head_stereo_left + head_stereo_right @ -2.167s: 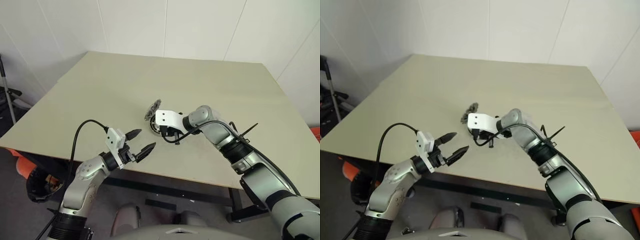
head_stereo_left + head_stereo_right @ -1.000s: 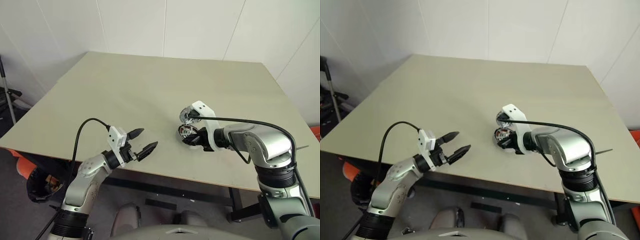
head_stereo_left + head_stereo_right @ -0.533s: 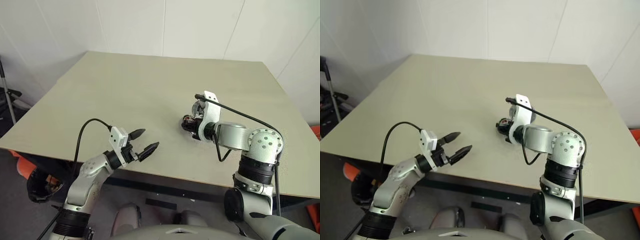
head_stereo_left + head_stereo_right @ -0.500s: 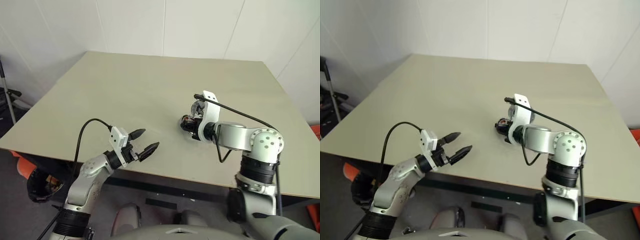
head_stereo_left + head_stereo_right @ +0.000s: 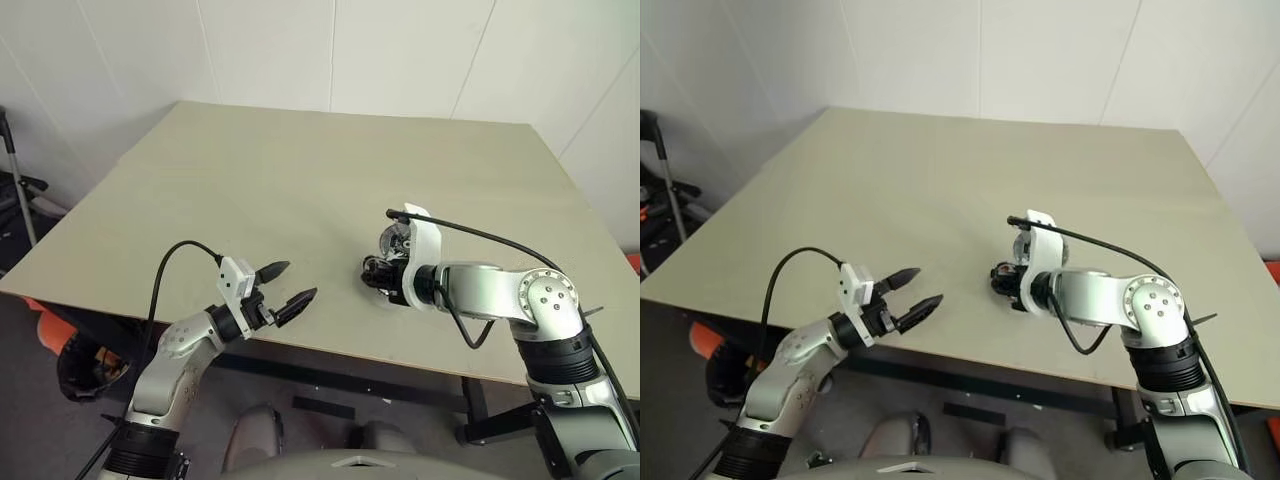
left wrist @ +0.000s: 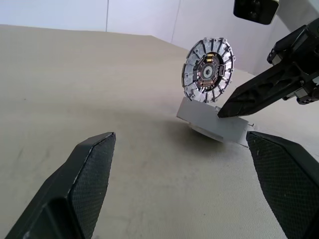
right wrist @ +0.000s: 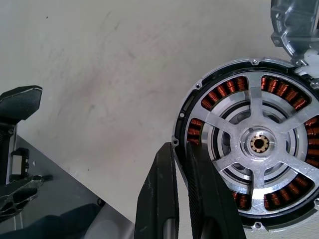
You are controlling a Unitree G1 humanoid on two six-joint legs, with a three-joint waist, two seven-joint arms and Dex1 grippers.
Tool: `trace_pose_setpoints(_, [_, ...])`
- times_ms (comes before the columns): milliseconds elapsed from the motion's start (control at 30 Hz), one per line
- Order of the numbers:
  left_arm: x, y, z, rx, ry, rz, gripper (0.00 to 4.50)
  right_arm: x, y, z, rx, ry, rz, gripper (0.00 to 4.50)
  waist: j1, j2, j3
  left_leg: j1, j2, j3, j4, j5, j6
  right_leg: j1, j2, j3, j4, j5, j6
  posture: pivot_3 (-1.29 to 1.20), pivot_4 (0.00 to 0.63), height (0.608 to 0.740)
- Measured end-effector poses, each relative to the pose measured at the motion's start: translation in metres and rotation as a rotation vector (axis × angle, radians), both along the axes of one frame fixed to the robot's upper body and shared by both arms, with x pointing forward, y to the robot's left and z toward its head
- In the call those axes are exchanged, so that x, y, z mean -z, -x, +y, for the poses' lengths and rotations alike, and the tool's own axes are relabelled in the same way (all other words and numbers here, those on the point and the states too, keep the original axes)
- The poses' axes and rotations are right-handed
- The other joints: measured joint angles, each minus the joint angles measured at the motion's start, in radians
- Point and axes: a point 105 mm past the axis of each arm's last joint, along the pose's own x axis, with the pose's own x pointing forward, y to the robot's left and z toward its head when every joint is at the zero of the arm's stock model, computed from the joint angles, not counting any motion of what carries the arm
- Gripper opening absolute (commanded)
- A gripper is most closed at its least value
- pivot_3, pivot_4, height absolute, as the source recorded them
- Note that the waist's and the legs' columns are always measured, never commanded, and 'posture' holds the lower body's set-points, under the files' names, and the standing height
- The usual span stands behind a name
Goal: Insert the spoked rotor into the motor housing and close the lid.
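– Can you read any words or numbers from where you sit?

– No. I looked all over and I can't read a single letter, number or sign on anything.

– Not even on the round metal part?

– Not there either. I see no writing I can make out.
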Motion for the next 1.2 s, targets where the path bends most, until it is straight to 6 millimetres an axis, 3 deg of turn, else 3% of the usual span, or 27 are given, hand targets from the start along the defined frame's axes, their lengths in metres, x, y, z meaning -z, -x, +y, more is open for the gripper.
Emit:
trace_pose_setpoints(233, [-0.002, -0.002, -0.001, 0.0, 0.0, -0.004, 4.5, -0.003, -0.008, 0.021, -0.04, -0.053, 0.022, 2.71, -0.003, -0.001, -0.001, -0.001, 0.0, 0.0, 0.001, 0.0, 0.0, -0.001, 0.0, 0.0, 0.0, 0.0, 0.0, 0.0, 0.0, 0.74])
trace_pose_setpoints(500, [-0.002, -0.002, 0.0, 0.0, -0.003, 0.0, 4.5, -0.042, -0.017, 0.05, -0.173, -0.185, -0.084, 2.71, 0.0, -0.001, -0.001, -0.002, 0.0, 0.0, 0.002, 0.0, 0.0, 0.0, 0.0, -0.001, 0.001, 0.0, 0.0, 0.0, 0.0, 0.74])
trace_pose_setpoints(667, [-0.002, -0.003, 0.003, -0.007, -0.009, -0.002, 4.5, -0.057, 0.006, 0.04, -0.392, -0.124, -0.199, 2.71, 0.006, -0.002, -0.001, -0.002, 0.0, -0.001, 0.002, -0.001, 0.001, 0.0, 0.0, -0.001, 0.0, 0.001, 0.001, 0.0, 0.0, 0.74])
trace_pose_setpoints(867, [-0.003, -0.004, 0.003, -0.003, -0.006, -0.003, 4.5, -0.076, 0.029, 0.032, -0.675, 0.021, -0.502, 2.71, 0.017, -0.003, -0.001, -0.002, 0.0, -0.001, 0.003, -0.001, 0.001, 0.001, 0.0, -0.001, -0.001, 0.001, 0.002, 0.0, 0.0, 0.74])
trace_pose_setpoints(1000, [-0.003, -0.003, 0.003, 0.0, -0.005, 0.005, 4.5, -0.075, 0.026, 0.023, -0.762, 0.086, -0.633, 2.71, 0.029, -0.004, -0.001, -0.001, 0.0, -0.001, 0.003, -0.002, 0.004, 0.002, 0.0, -0.001, -0.001, 0.001, 0.002, 0.0, 0.0, 0.74])
trace_pose_setpoints(1200, [-0.002, -0.003, 0.003, 0.003, -0.008, 0.014, 4.5, -0.049, 0.03, 0.005, -0.973, 0.273, -0.696, 2.71, 0.031, -0.004, -0.001, 0.001, 0.001, -0.001, 0.004, -0.003, 0.006, 0.004, 0.0, -0.001, -0.001, 0.001, 0.001, 0.0, 0.0, 0.74])
